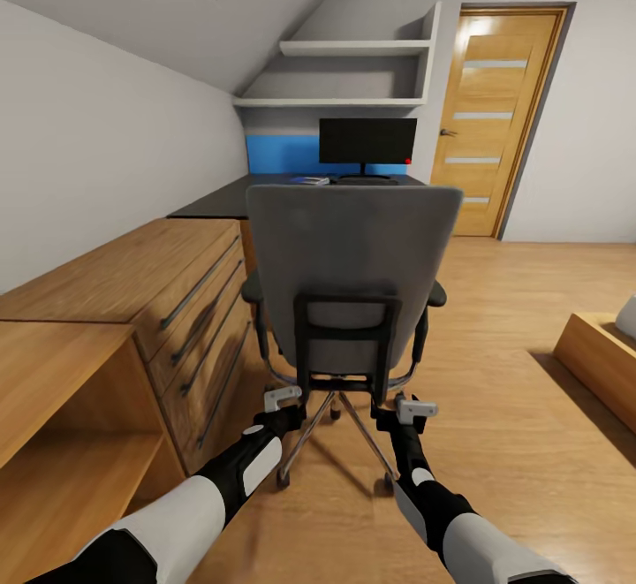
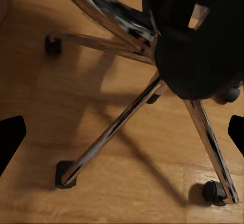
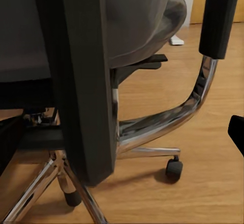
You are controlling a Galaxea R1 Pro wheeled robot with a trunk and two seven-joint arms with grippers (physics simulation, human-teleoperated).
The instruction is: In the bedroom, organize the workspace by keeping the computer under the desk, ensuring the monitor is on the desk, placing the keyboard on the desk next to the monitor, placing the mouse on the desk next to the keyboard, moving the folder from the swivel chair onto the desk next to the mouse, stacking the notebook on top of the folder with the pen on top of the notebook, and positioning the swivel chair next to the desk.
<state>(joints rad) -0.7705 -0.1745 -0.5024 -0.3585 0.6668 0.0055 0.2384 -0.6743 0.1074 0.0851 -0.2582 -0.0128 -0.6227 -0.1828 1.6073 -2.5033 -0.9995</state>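
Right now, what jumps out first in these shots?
The grey swivel chair dominates the middle, its back turned to the camera, with both claws, left and right, low behind its chrome base. Past it, the black monitor stands on the desk against a blue panel.

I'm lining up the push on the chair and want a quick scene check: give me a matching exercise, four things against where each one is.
Things:
1. monitor
2. swivel chair
3. wooden drawer chest
4. wooden door

Places:
A. along the left wall
B. on the desk
C. in the far right wall
D. just ahead of both grippers

Pairs: 1-B, 2-D, 3-A, 4-C
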